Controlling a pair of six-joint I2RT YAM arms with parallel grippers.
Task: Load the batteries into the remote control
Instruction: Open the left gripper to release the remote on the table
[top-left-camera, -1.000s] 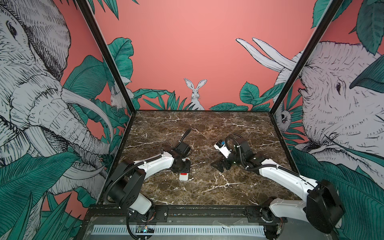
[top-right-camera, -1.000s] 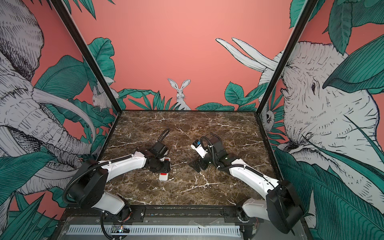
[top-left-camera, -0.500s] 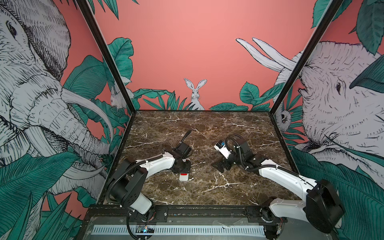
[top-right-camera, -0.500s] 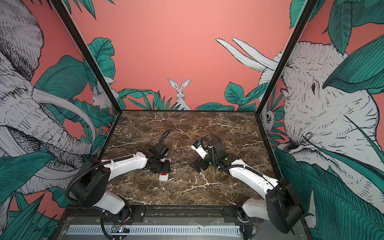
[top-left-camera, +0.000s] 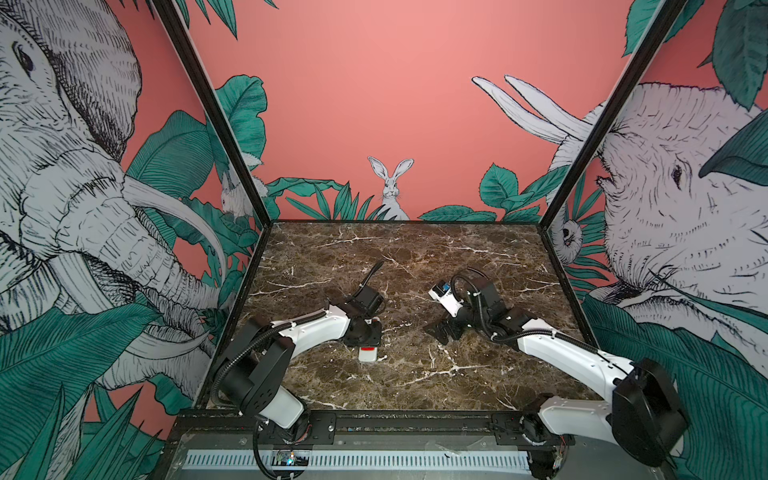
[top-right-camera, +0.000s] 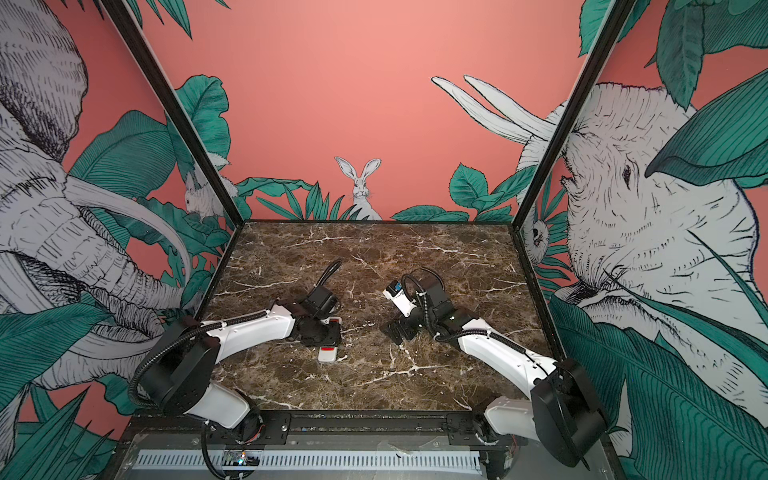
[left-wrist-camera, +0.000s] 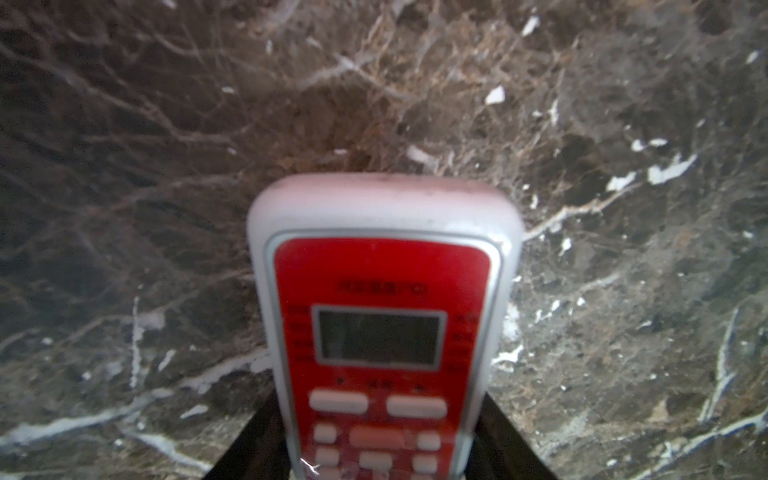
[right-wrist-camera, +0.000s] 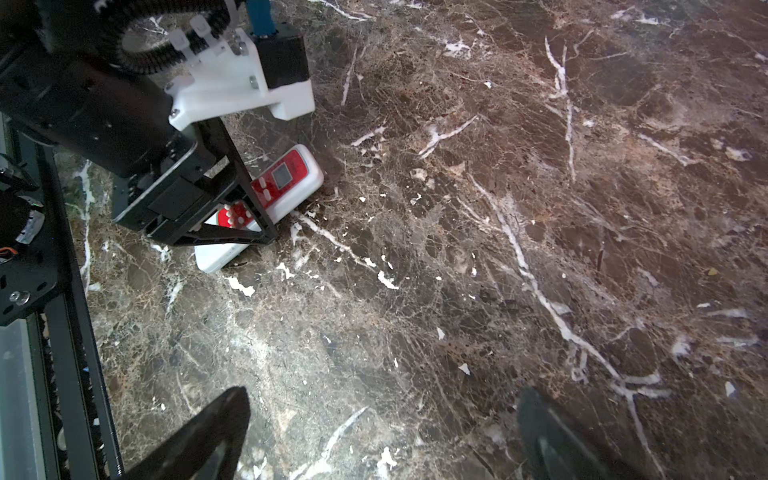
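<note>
Remote control (right-wrist-camera: 286, 178): flat on the marble surface (top-left-camera: 415, 257), red face up. It sits between the fingers of the left gripper (left-wrist-camera: 376, 453); the display end pokes out past them.

Left gripper looks clamped on the remote's long white edges, about mid-body, fingers flush on both sides in the left wrist view.

Right gripper (right-wrist-camera: 384, 411): well apart from the left gripper, hovering over bare marble, jaws spread wide, nothing between them.

Batteries: can't spot them in any view.

Handling, my guess:
- light, stiff plastic shell, not fragile
- glossy rounded sides, so it could slip or pivot in a two-point pinch
- grip across the long edges and stay off the buttons and display
- battery bay is likely on the back, so it needs flipping; leave the button end of the back uncovered.
</note>
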